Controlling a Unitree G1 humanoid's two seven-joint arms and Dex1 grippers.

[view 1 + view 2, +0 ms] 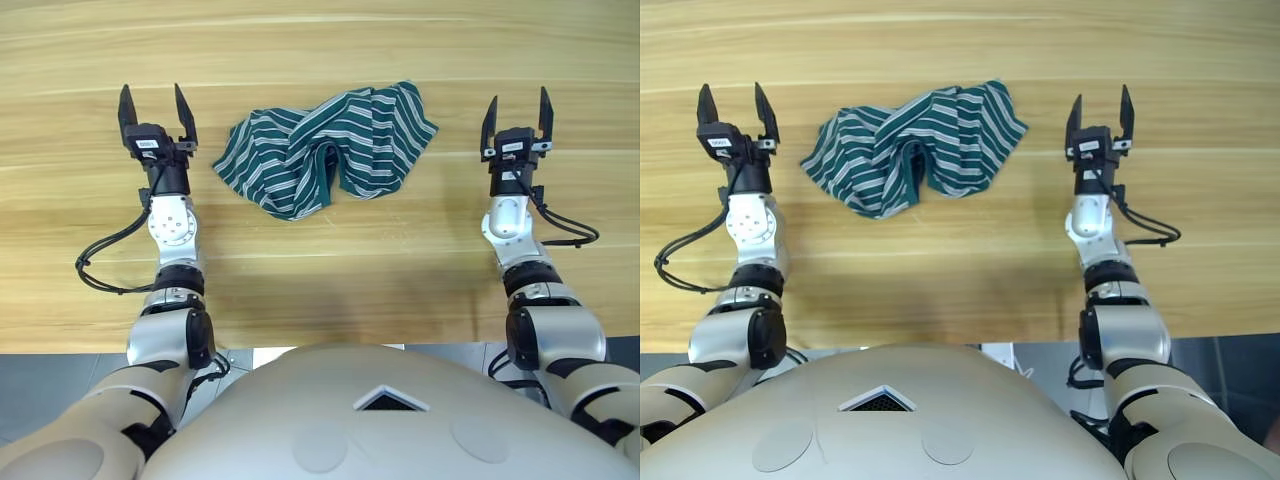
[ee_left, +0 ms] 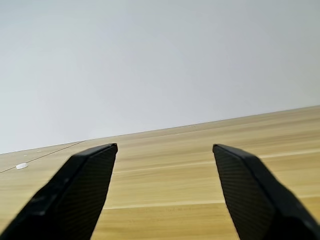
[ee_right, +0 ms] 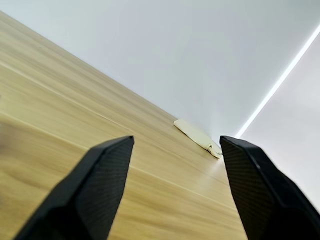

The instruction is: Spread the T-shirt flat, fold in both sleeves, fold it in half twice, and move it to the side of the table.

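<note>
My left gripper (image 1: 154,95) and my right gripper (image 1: 518,98) both rest low over the table (image 1: 300,280). Each has its two fingers spread wide and holds nothing. The T-shirt (image 1: 325,150) lies between them as a crumpled heap of green cloth with pale stripes, and neither gripper touches it.

Placement: the two grippers flank the heap, one at each end. I judge this to be the ready stance for the first step, spreading the cloth flat, because each open gripper can close on the edge nearest to it and pull outward.

Position relative to each gripper: the near edge of the cloth lies just beside the inner finger of my left gripper. The opposite end sits near my right gripper, with bare wood between them.

Orientation: the long axis of the heap runs from one gripper toward the other, with the right end slightly farther forward. A fold dips in the middle. I cannot identify the collar or the sleeves in the bunched cloth.
</note>
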